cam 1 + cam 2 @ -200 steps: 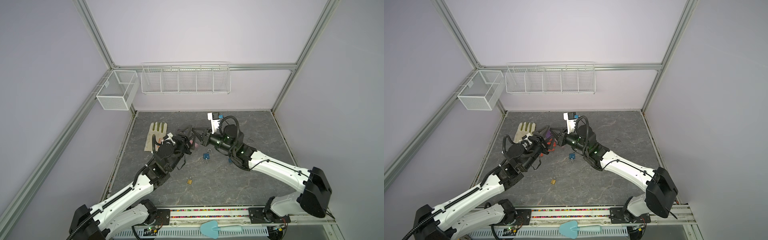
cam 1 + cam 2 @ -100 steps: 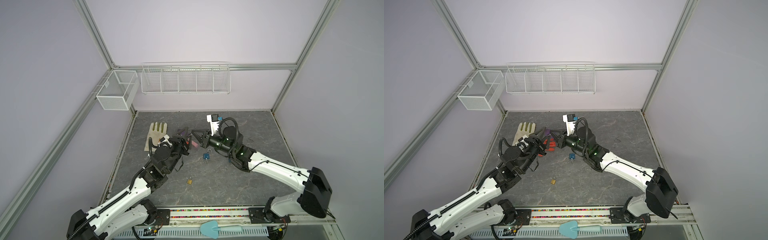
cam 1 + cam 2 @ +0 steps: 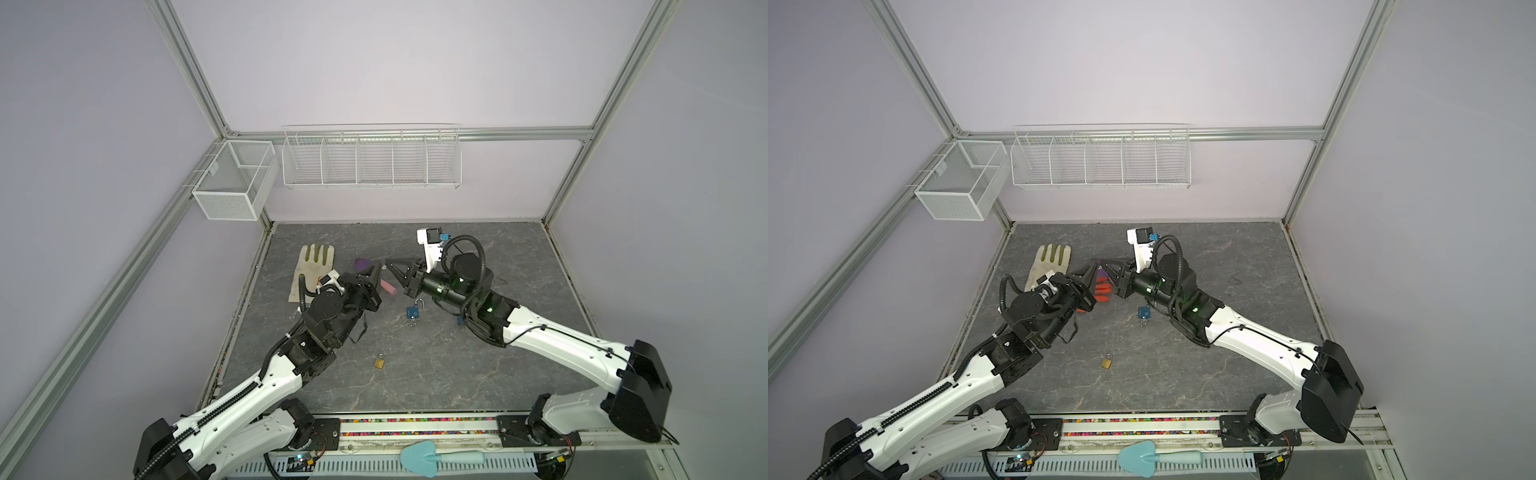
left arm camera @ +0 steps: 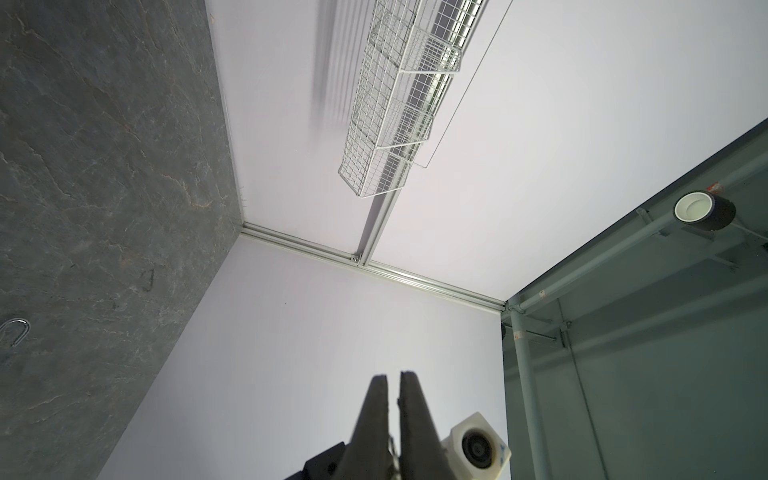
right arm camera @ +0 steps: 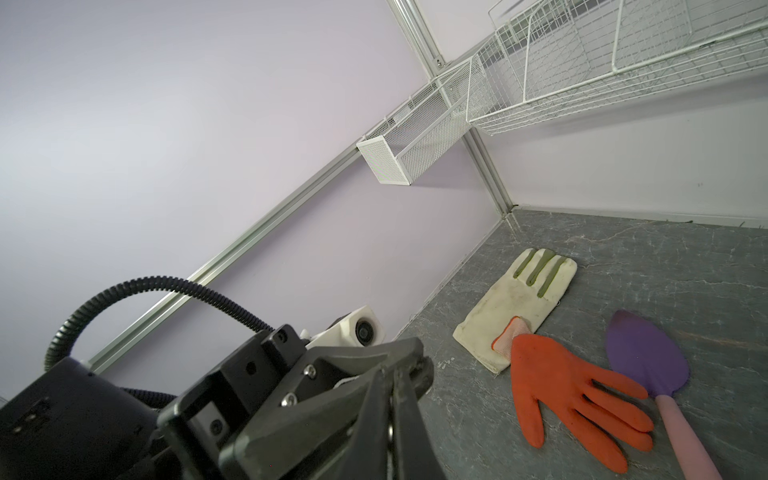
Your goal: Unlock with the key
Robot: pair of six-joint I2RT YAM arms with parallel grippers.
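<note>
Blue padlock [image 3: 412, 312] lies on the slate table [image 3: 519, 257] just beside my right arm, with a brass padlock [image 3: 378, 362] nearer the front edge. My left gripper [image 3: 376, 268] and right gripper [image 3: 389, 262] are both pressed together, tips nearly meeting. Whether either pinches a key I cannot tell.

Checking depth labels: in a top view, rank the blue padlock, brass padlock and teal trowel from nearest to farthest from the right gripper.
From the right gripper:
1. blue padlock, centre of the scene, close beside that arm's wrist.
2. brass padlock, farther toward the front.
3. teal trowel, at the very front edge, past the arm bases.
</note>
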